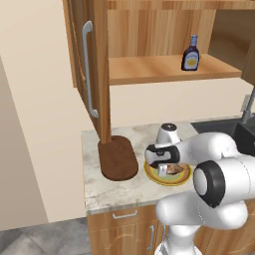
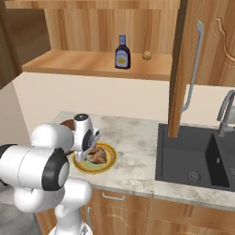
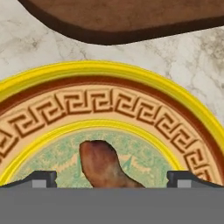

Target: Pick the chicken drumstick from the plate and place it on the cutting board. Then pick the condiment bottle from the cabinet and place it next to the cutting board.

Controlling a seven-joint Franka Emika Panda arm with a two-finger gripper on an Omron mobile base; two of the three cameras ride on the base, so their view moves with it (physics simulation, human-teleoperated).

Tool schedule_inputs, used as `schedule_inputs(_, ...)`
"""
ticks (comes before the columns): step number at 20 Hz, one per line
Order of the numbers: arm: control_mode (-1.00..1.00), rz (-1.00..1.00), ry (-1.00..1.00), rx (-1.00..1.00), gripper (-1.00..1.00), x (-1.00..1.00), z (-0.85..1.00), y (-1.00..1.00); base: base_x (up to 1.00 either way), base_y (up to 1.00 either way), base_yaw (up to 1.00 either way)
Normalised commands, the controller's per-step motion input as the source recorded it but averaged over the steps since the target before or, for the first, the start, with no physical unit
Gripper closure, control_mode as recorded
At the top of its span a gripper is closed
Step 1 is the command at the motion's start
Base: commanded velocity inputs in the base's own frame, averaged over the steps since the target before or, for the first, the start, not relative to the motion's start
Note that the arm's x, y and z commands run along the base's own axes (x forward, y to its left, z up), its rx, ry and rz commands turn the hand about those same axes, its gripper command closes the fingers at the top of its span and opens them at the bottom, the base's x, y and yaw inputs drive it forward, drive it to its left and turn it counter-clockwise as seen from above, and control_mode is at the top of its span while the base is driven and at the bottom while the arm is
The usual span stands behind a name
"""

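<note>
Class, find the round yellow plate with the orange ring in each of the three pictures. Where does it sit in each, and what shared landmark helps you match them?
Left base view: the round yellow plate lies at centre right on the counter, partly behind the arm.
Right base view: the plate lies at lower left of centre.
Hand view: the plate spans the middle, close up.
Shared landmark: the golden-brown chicken drumstick lying on it.

Cutting board (image 3: 127, 17) dark matt wood; plate (image 3: 109, 105) glossy, patterned; counter (image 3: 39, 48) smooth marble; cabinet (image 1: 149, 35) grained wood.
</note>
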Motion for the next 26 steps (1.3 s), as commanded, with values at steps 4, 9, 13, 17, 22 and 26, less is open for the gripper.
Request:
schedule_inputs(4, -1.0, 0.03, 0.03, 0.0, -1.0, 0.18, -0.17, 0.0, 0.0, 0.0, 0.0)
schedule_inputs(9, -1.0, 0.03, 0.03, 0.0, -1.0, 0.18, -0.2, 0.0, 0.0, 0.0, 0.0)
schedule_inputs(13, -1.0, 0.04, 0.02, 0.0, -1.0, 0.14, -0.28, 0.0, 0.0, 0.0, 0.0)
schedule_inputs(17, -1.0, 0.07, 0.01, 0.0, -1.0, 0.08, -0.37, 0.06, 0.0, 0.0, 0.0)
schedule_inputs(22, -1.0, 0.08, 0.01, 0.0, -1.0, 0.04, -0.34, 0.07, 0.0, 0.0, 0.0)
schedule_inputs(26, -1.0, 0.07, 0.01, 0.0, 1.0, 0.0, -0.26, 0.03, 0.0, 0.0, 0.0)
